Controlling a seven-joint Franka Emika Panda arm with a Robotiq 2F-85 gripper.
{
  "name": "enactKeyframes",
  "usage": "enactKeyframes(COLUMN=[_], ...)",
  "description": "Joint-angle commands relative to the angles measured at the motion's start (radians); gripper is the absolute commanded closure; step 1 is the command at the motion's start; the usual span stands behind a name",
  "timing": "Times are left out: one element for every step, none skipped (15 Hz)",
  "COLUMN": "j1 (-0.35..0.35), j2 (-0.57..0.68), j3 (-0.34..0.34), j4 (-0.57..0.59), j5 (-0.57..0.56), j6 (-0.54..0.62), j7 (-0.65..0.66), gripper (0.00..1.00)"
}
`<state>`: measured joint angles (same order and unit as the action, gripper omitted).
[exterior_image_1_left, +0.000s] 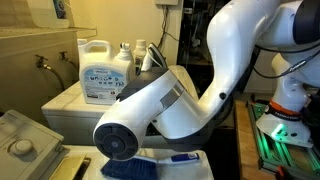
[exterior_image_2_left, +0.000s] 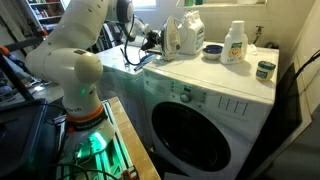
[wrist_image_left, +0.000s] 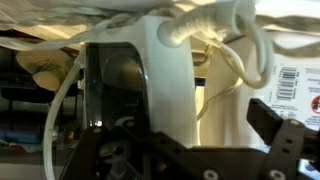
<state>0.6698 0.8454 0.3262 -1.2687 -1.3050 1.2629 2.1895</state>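
Note:
My gripper (wrist_image_left: 180, 125) is open, with its dark fingers wide apart at the left and right of the wrist view. Between them, very close, stands a white appliance-like object (wrist_image_left: 168, 70) with a white cord (wrist_image_left: 215, 25) looped over its top. In both exterior views the gripper (exterior_image_1_left: 139, 92) (exterior_image_2_left: 150, 42) is over the top of a white washing machine (exterior_image_2_left: 200, 105), near one edge and beside the white object (exterior_image_2_left: 136, 56). I cannot tell whether the fingers touch the object.
On the machine top stand a large white detergent jug (exterior_image_1_left: 101, 70) (exterior_image_2_left: 187, 35), a smaller white bottle (exterior_image_2_left: 235, 42), a blue bowl (exterior_image_2_left: 212, 50) and a small light jar (exterior_image_2_left: 265, 69). The arm's base (exterior_image_2_left: 85, 110) is next to the machine. Taps lie behind.

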Motion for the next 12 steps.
enactKeyframes(j1=[-0.044, -0.054, -0.059, -0.064, -0.067, -0.033, -0.033, -0.03, -0.029, -0.029, -0.028, -0.028], j2=[-0.045, -0.048, -0.051, -0.053, -0.054, -0.062, -0.066, -0.069, -0.074, -0.08, -0.086, -0.092], j3=[0.045, 0.055, 0.061, 0.066, 0.068, 0.015, 0.012, 0.004, -0.002, -0.004, -0.007, -0.01], j4=[-0.065, -0.074, -0.084, -0.092, -0.097, -0.096, -0.1, -0.101, -0.102, -0.102, -0.101, -0.101], j5=[0.066, 0.082, 0.094, 0.107, 0.116, 0.156, 0.172, 0.185, 0.198, 0.209, 0.218, 0.226], j6=[0.052, 0.054, 0.045, 0.034, 0.024, 0.04, 0.04, 0.04, 0.044, 0.054, 0.064, 0.076], j7=[-0.009, -0.03, -0.054, -0.068, -0.079, -0.1, -0.112, -0.12, -0.125, -0.127, -0.124, -0.124], gripper=[0.0, 0.0, 0.0, 0.0, 0.0, 0.0, 0.0, 0.0, 0.0, 0.0, 0.0, 0.0])
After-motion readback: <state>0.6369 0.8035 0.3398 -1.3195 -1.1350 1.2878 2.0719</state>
